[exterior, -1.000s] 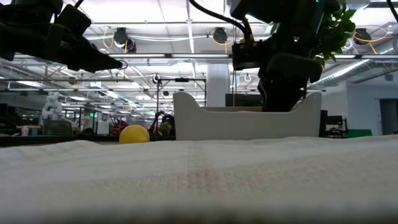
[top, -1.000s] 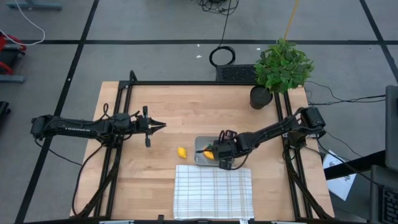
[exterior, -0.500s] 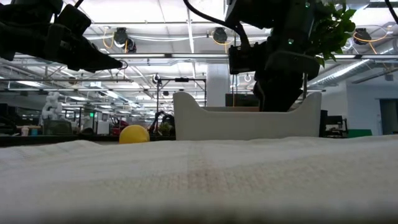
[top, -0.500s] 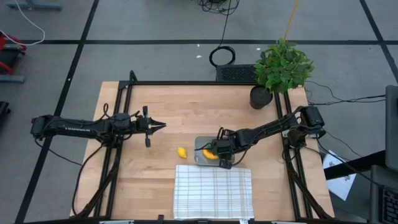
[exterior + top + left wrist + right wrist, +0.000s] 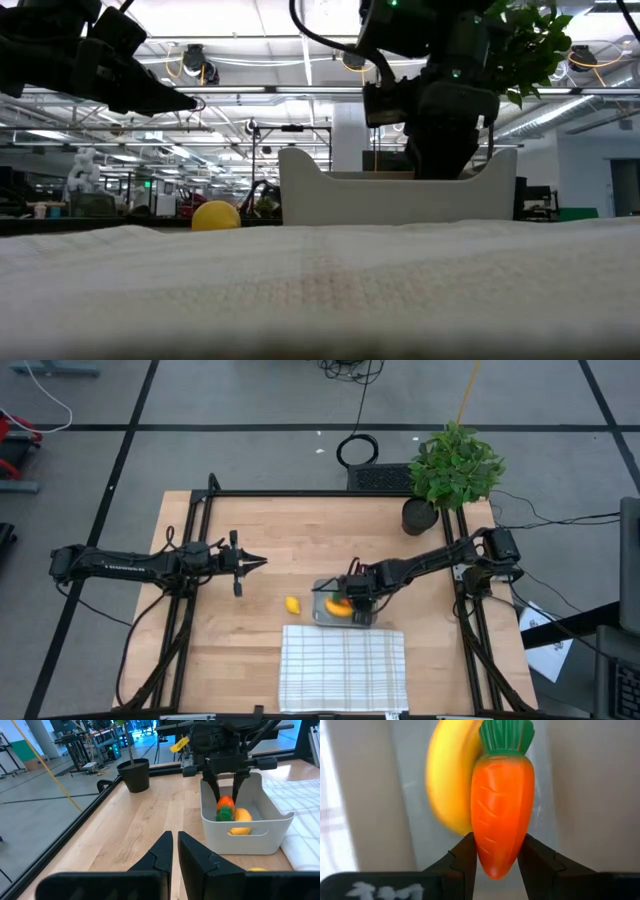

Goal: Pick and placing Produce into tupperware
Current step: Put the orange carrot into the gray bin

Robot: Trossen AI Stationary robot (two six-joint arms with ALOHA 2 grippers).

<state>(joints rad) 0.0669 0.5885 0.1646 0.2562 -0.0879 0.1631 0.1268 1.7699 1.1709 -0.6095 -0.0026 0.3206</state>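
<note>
Over the tub point(image 5: 245, 827): our right gripper point(image 5: 496, 856) grips the carrot point(image 5: 502, 805) above the banana point(image 5: 451, 785); we lower, then release gently. Left gripper point(image 5: 172, 851) shut, idle.

No readable text, labels or numbers; white marks on right wrist housing too blurred.

Light wood table point(image 5: 290, 540): plant pot point(image 5: 420, 517) upper right, grey tub point(image 5: 322, 600) mid-frame, lemon point(image 5: 292, 604) just left, gridded cloth point(image 5: 343, 668) bottom centre.

Lab: ceiling ducts point(image 5: 200, 62), workbenches point(image 5: 82, 745)
</note>
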